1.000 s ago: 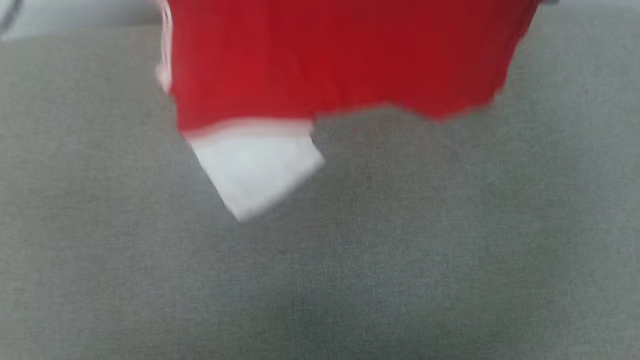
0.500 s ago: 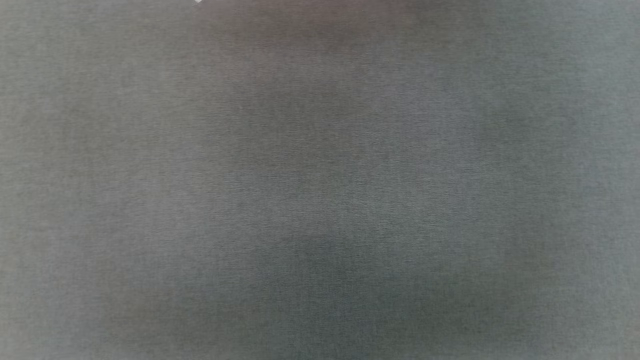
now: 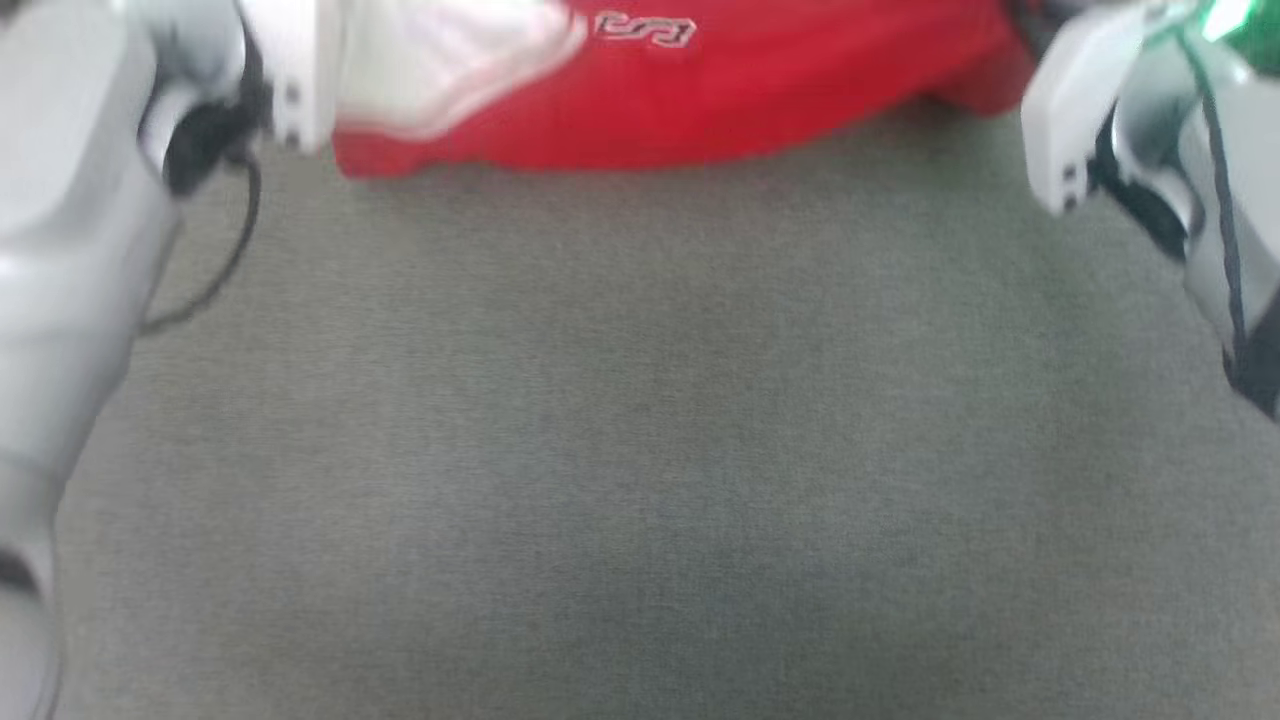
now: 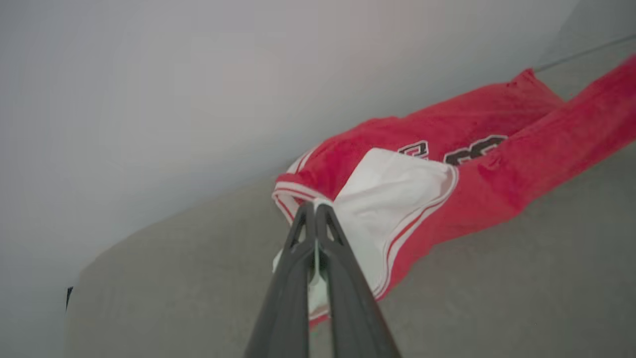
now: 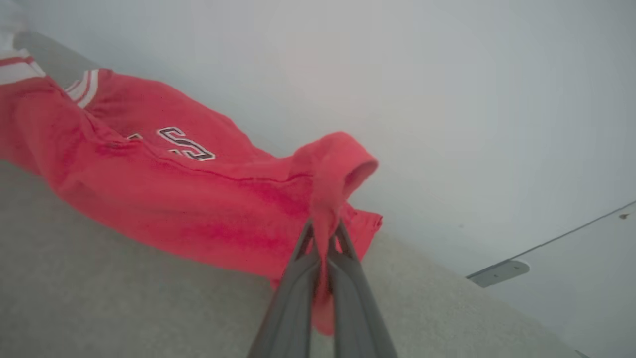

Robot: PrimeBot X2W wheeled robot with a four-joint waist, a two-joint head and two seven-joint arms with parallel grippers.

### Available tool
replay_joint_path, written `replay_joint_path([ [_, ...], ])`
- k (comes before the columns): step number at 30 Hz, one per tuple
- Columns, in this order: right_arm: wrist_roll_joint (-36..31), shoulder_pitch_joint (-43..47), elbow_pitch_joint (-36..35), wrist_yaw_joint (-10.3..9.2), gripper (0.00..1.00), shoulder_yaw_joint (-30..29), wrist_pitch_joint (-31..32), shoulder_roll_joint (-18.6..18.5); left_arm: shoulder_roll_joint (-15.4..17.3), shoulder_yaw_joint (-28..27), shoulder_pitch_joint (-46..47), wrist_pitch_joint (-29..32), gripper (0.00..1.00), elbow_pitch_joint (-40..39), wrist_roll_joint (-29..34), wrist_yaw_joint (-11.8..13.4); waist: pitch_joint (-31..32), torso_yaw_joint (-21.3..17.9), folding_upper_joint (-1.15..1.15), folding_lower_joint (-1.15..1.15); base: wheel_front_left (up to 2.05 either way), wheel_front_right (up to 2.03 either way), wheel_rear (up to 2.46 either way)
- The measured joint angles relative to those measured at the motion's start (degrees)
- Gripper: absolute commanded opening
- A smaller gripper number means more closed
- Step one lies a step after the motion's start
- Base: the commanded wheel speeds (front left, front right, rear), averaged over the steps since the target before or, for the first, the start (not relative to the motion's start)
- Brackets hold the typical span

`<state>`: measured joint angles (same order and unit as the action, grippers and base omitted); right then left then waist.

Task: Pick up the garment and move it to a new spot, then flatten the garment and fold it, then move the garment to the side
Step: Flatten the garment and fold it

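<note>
Head view first, and it's soft with blur: the garment (image 3: 760, 100) sits right at the top, its upper part cut off by the frame, a red band with a white sleeve (image 3: 450, 60) towards the left and a scrap of lettering (image 3: 645, 30) too smeared to read. Below it stretches the grey surface (image 3: 640, 450). The pale left forearm (image 3: 70, 230) crowds the left side with a dark cable (image 3: 220, 270) looping off it, and the right forearm (image 3: 1200, 180) comes in at the right with a green light (image 3: 1235, 20). Over to the left wrist view: the left end effector (image 4: 315, 206) is pinched tight on the edge of the white sleeve, near the red-and-white striped trim (image 4: 288, 194). The shirt trails away along the surface's far edge beside a pale wall (image 4: 174, 99), its dark white-outlined letters half buried in a fold. Now the right wrist view: the right end effector (image 5: 323, 226) is clamped on a bunched-up peak of red cloth, and the rest slumps in wrinkles on the surface by the far edge, with only part of the lettering showing.
</note>
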<state>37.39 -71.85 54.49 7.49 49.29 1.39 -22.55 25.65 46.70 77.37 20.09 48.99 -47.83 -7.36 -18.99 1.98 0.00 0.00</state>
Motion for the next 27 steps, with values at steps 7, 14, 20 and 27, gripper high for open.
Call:
replay_joint_path([
  [7,11.72,9.46,-15.72,0.00,0.00,7.93,8.95,-10.44,7.83,1.86,-13.68,11.43,0.00,-14.08,-6.67,1.56,3.20,1.75,0.00,0.00,0.00,0.00,0.00],
  [14,21.62,18.50,-30.23,0.00,0.00,11.40,14.36,-19.78,16.77,3.31,-28.38,20.33,0.00,-36.21,-11.11,11.56,4.71,2.33,0.00,0.00,0.00,0.00,0.00],
  [20,25.50,24.80,-38.94,0.00,0.00,13.45,15.84,-26.24,23.95,4.47,-38.61,24.44,0.00,-51.97,-13.78,20.01,4.49,2.22,0.00,0.00,0.00,0.00,0.00],
  [27,28.95,30.09,-48.19,-0.01,0.00,17.01,18.38,-32.42,28.13,6.06,-46.89,26.72,0.00,-60.72,-16.90,25.88,4.22,1.98,0.00,0.00,0.00,0.00,0.00],
])
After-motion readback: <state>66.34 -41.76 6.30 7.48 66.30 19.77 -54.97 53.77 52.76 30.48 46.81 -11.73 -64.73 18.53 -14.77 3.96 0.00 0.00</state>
